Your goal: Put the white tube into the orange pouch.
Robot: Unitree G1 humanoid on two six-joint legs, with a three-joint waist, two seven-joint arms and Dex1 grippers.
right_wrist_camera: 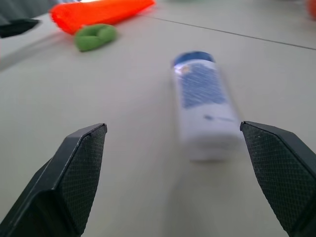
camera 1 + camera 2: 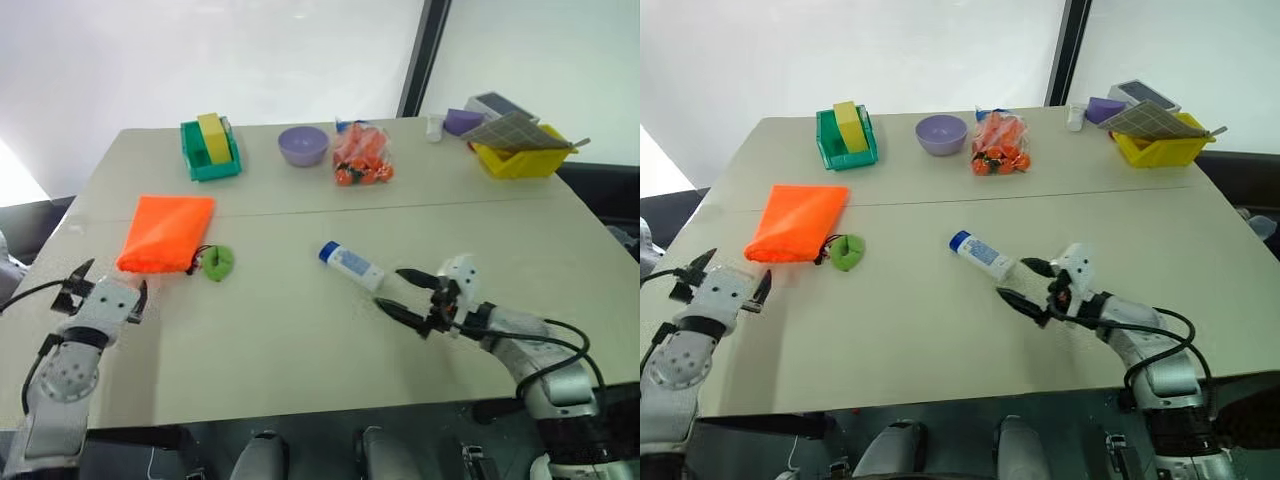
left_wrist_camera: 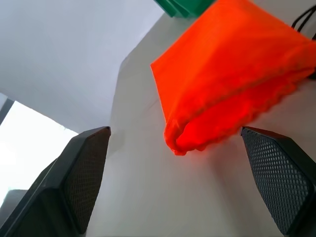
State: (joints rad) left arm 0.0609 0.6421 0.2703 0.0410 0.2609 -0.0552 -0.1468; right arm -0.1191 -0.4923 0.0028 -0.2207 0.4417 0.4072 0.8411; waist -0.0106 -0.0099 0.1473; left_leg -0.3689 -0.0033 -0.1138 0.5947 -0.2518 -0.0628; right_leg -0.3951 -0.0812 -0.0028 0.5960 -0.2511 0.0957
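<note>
**Reach under way: both pincers spread, nothing held**

Nearest the robot, the right pincer (image 2: 412,297) stands with its two black fingers spread wide and empty, low over the surface (image 2: 300,340) and pointing toward the white tube (image 2: 351,265). The tube lies flat on its side just beyond the fingertips, not yet between them; its crimped end faces the pincer and its blue cap points away. In the right wrist view the tube (image 1: 205,103) sits ahead of the gap, nearer one finger than the other.

On the other side the left pincer (image 2: 108,283) is likewise released and empty, aimed at the orange pouch (image 2: 166,231), whose near edge lies just ahead of it. The pouch rests flat, its black cord leading to the green pull (image 2: 219,262) beside it.

By my reading the step in hand is the approach to grasp the tube. The next move calls for the right pincer to ease forward and centre itself so both fingers straddle the tube's body before closing. The pouch mouth looks gathered shut, so the left pincer will probably need to open or hold it.
</note>
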